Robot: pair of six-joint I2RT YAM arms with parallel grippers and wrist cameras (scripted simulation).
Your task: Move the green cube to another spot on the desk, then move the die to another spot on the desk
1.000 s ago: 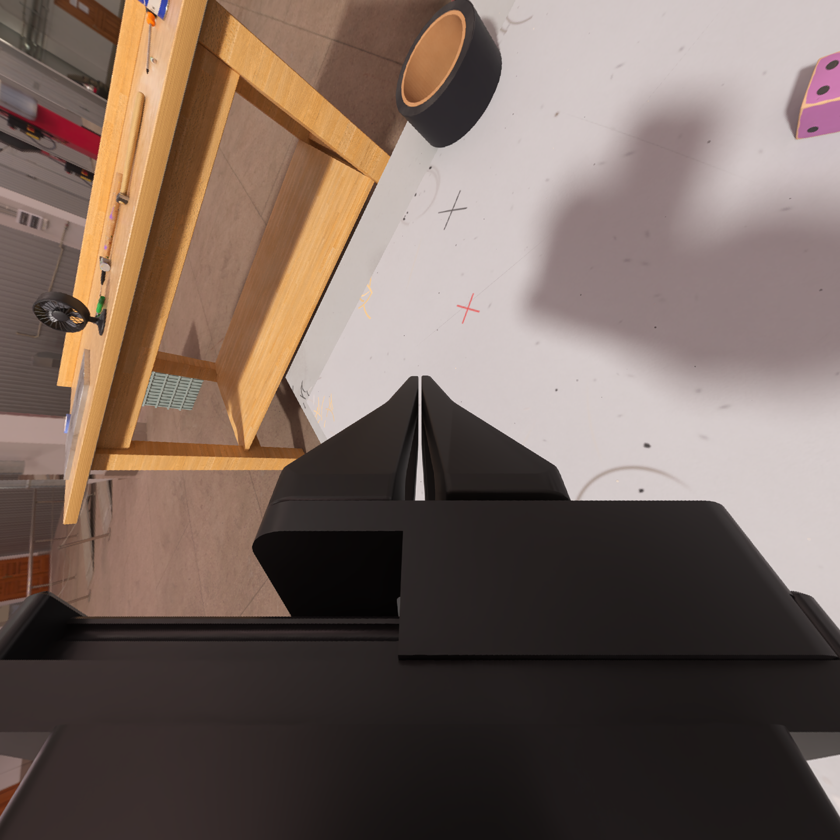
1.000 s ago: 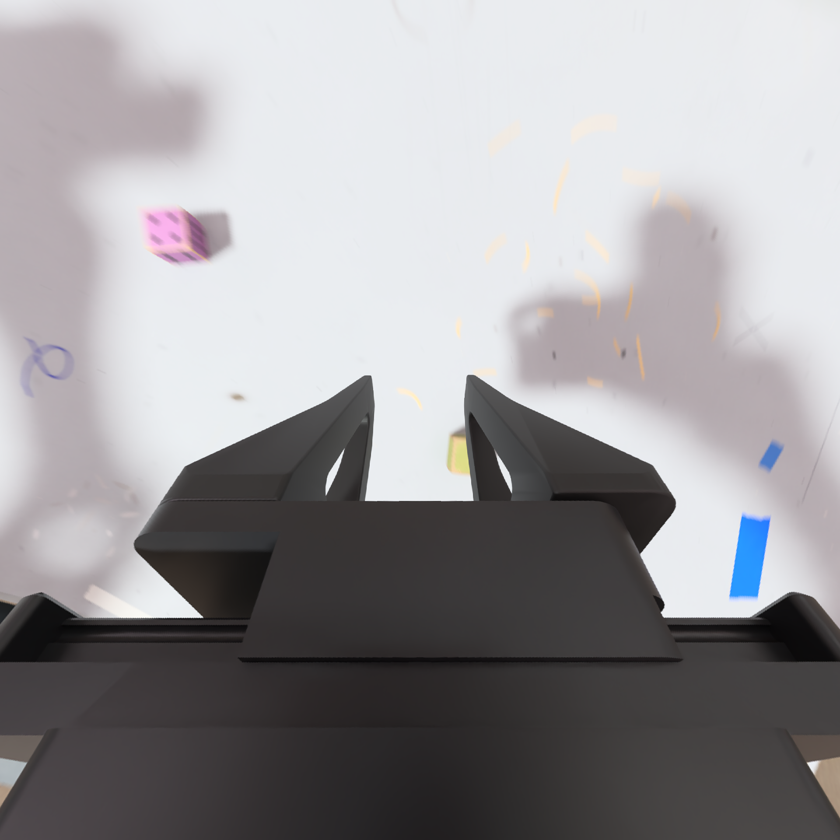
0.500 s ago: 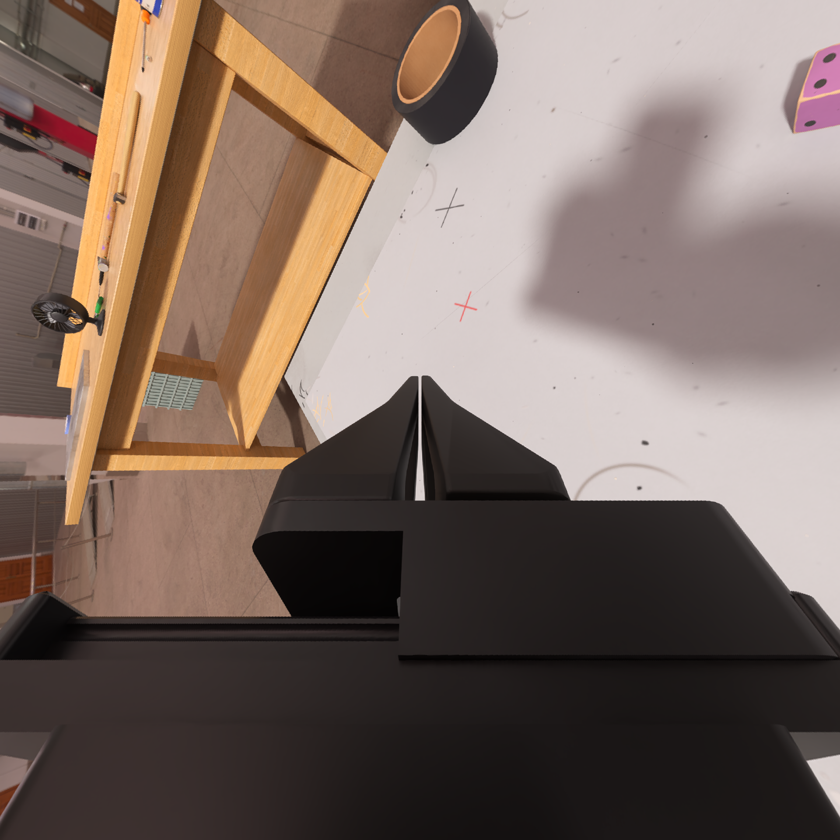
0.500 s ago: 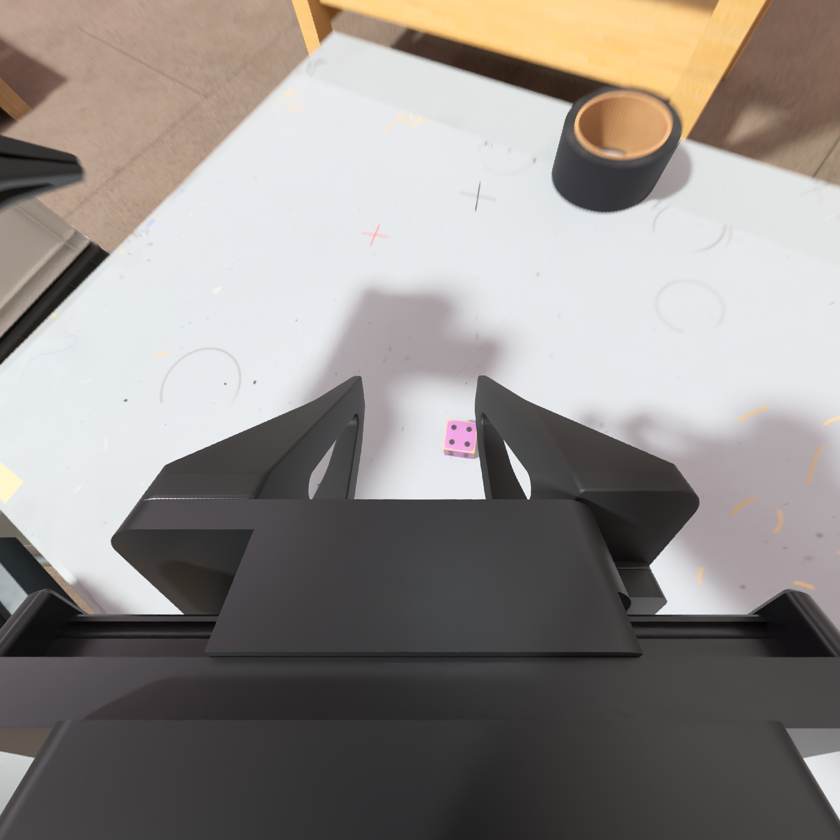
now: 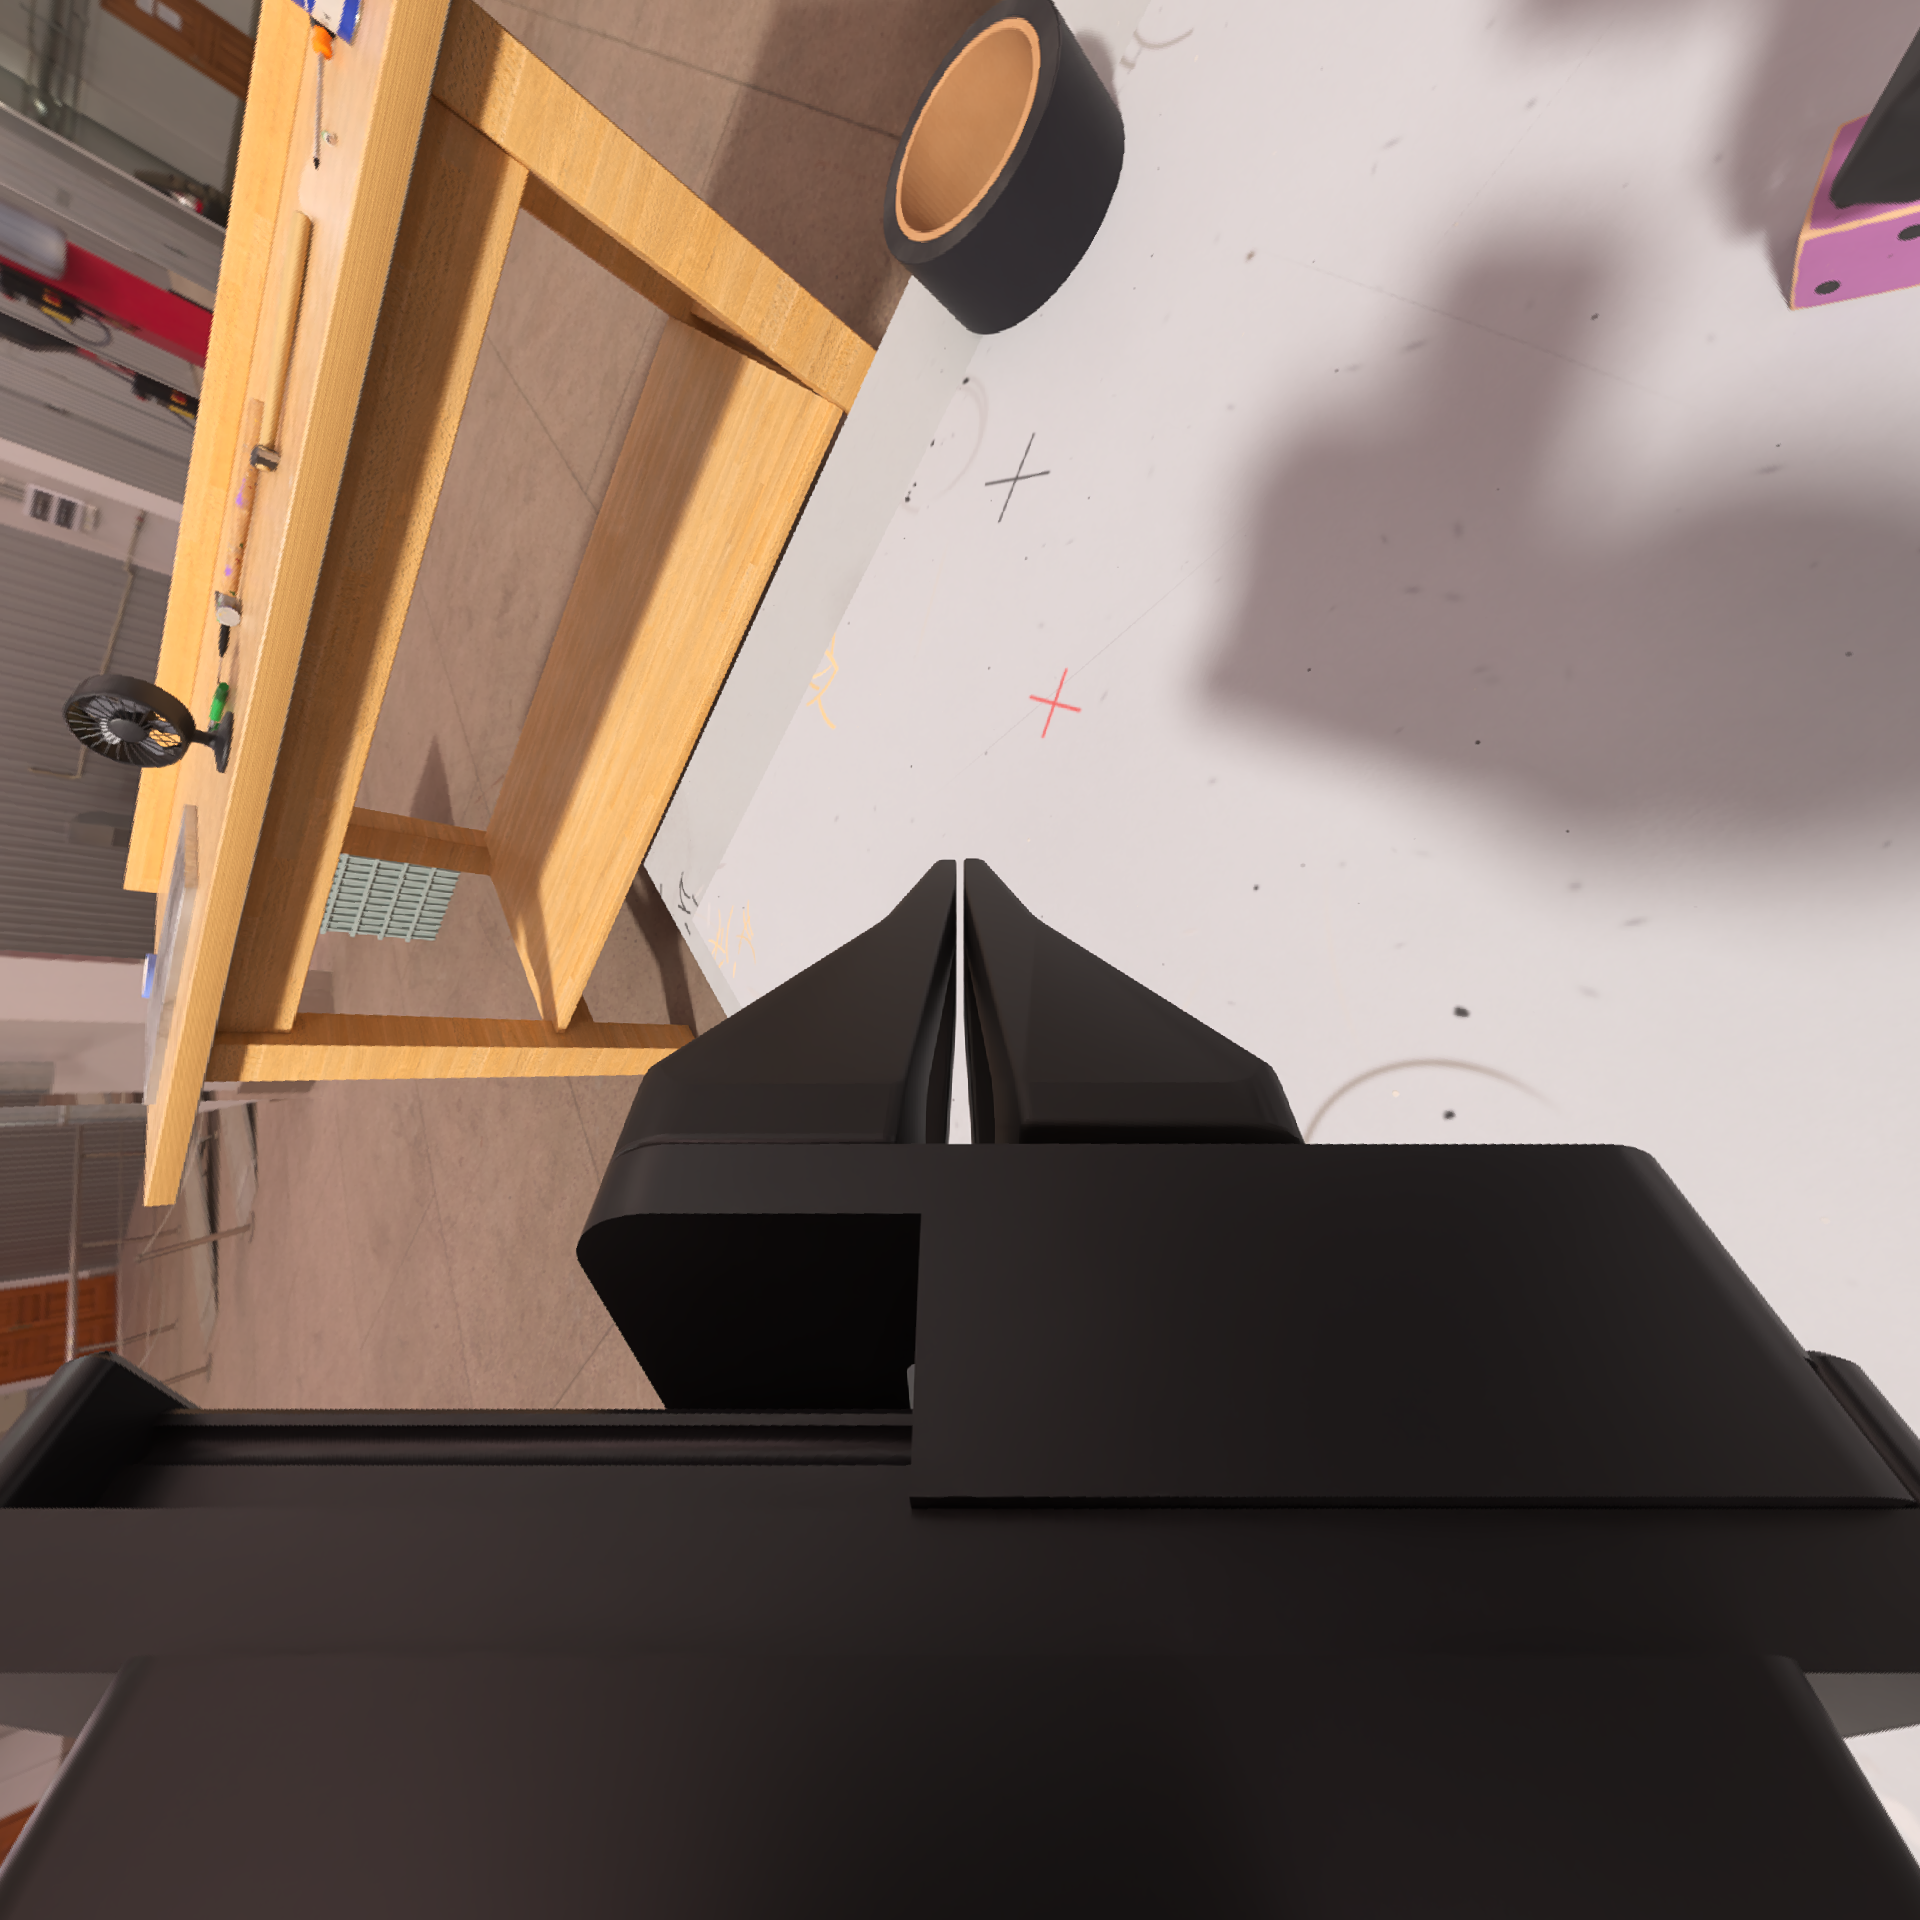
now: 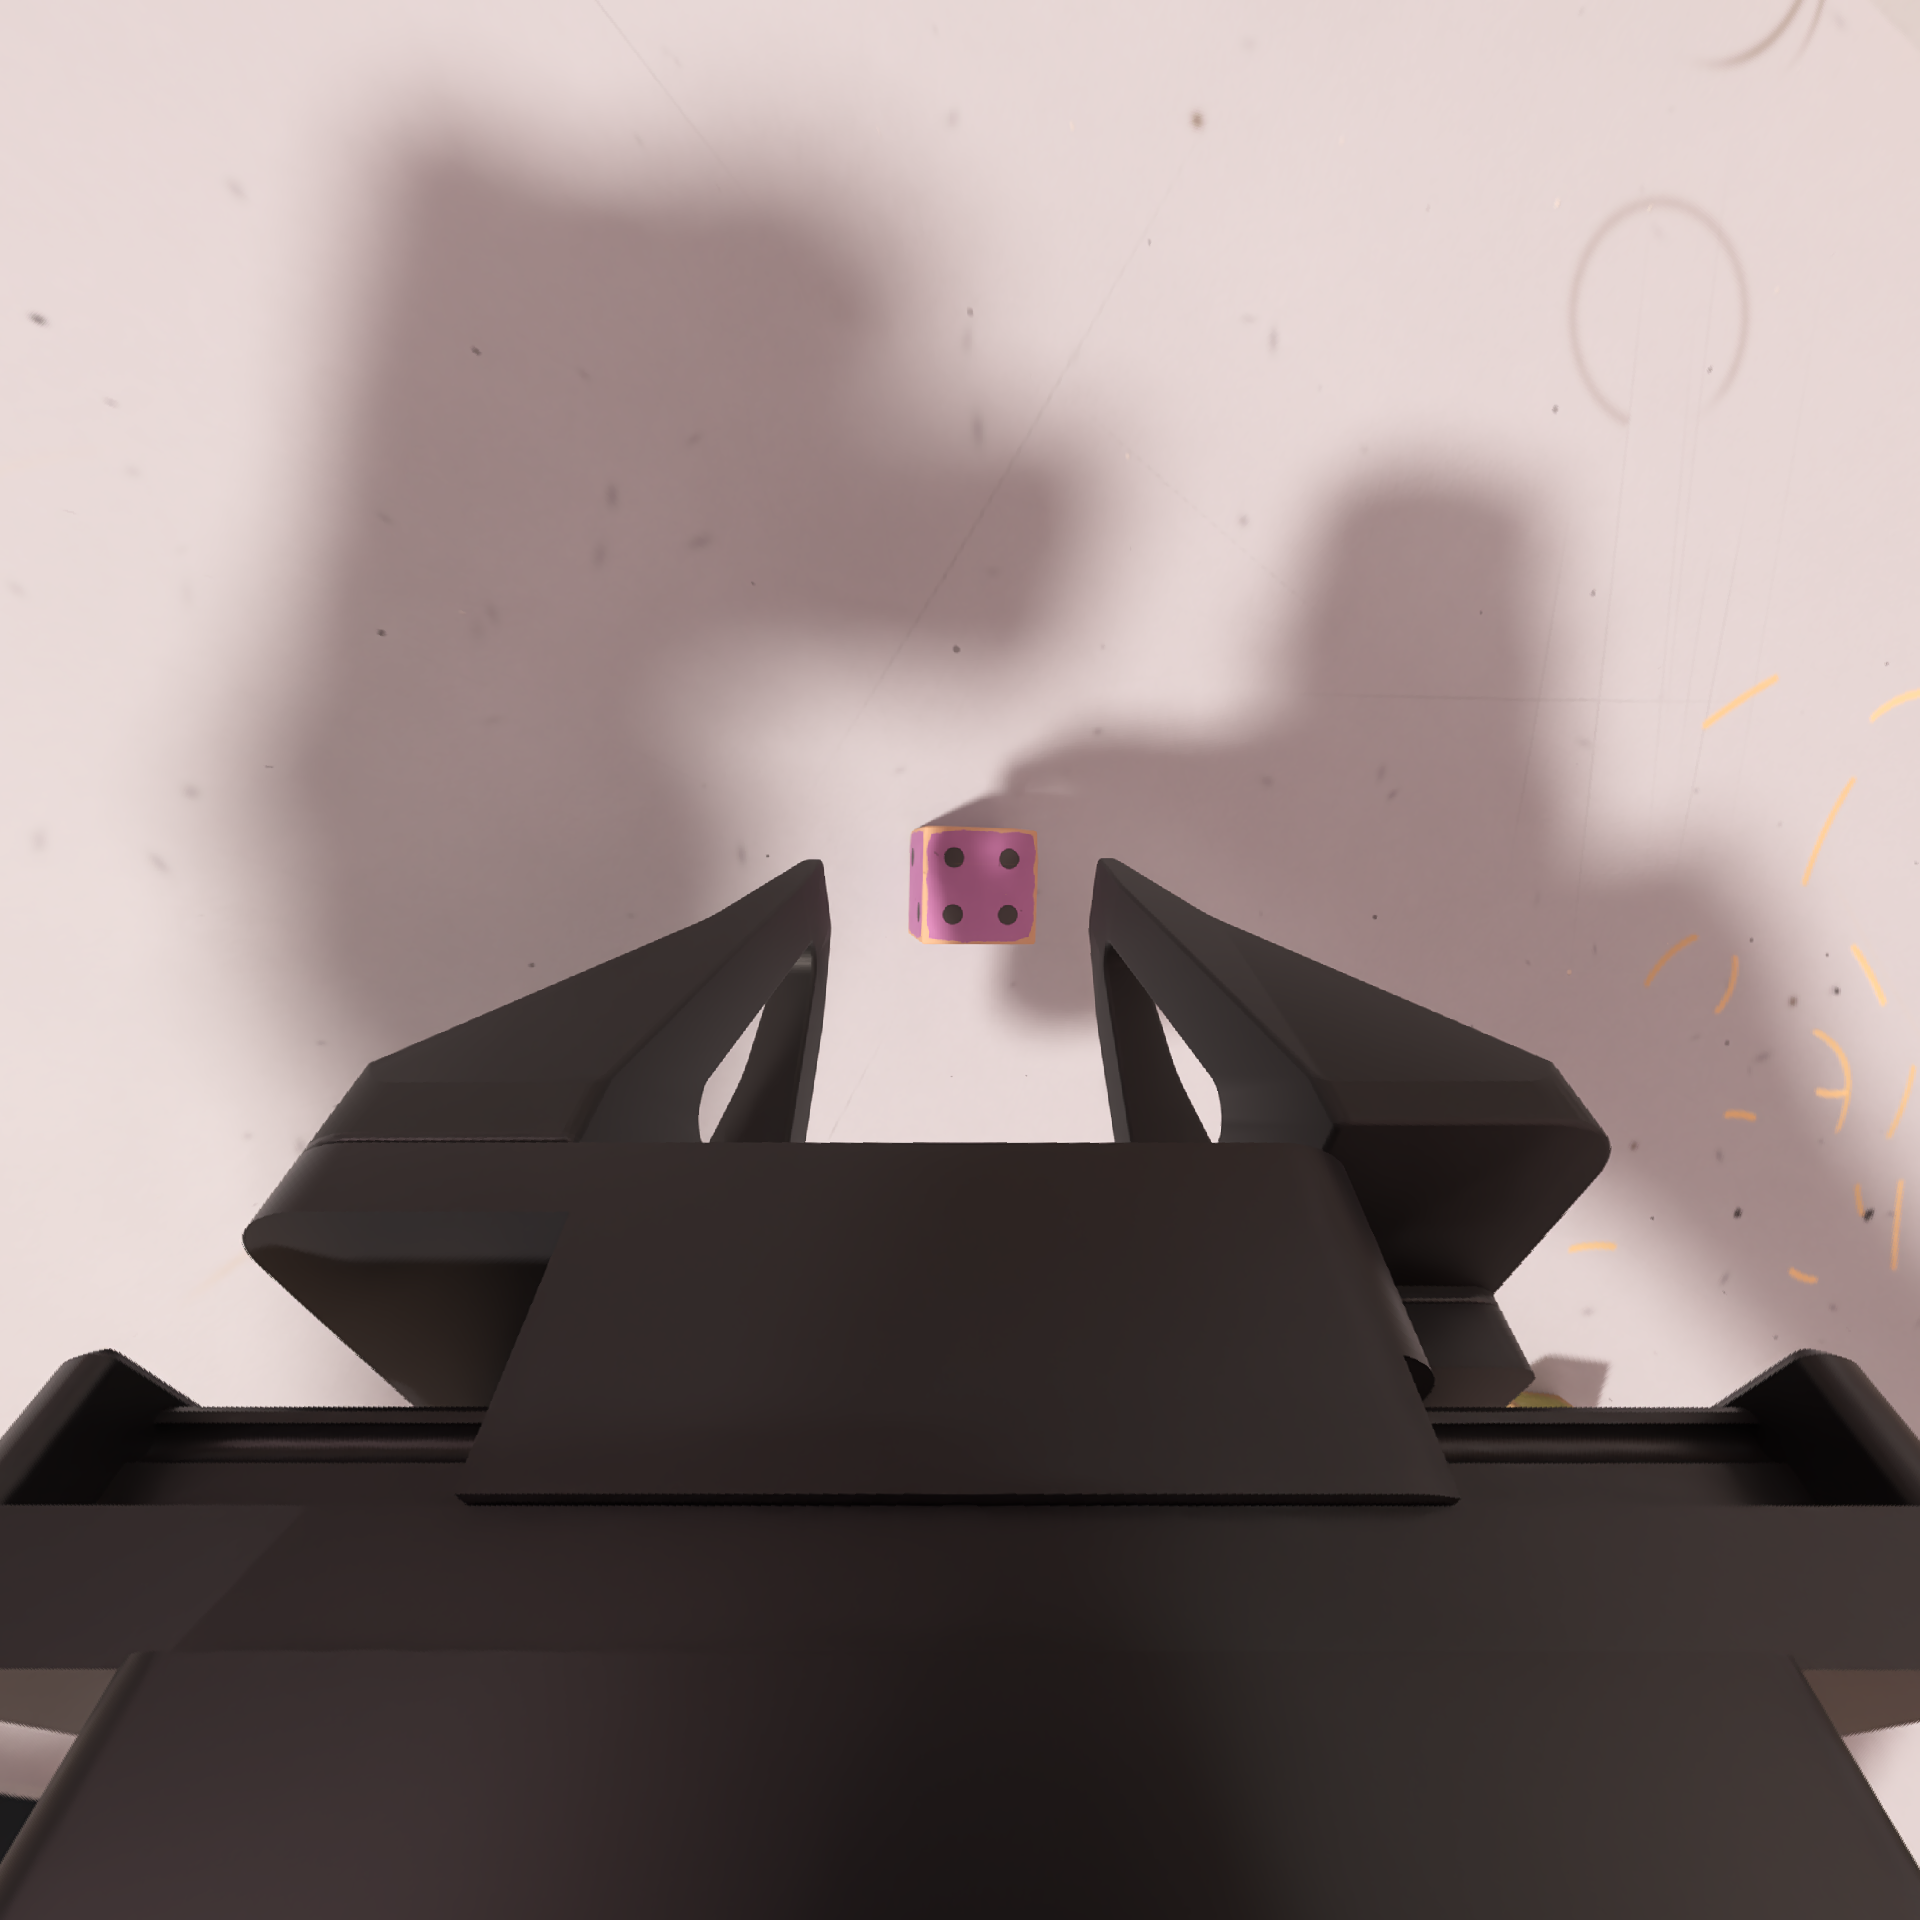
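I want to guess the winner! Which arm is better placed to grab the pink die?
The right gripper: it is open, with the die lined up between its fingertips. The left gripper is shut, away from it.

A black tape roll [image 5: 1003, 166] lies near the white desk's [image 5: 1351, 883] edge, beside a wooden bench [image 5: 644, 582].

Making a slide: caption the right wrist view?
Open right tool poised over the pink die on the white desk.
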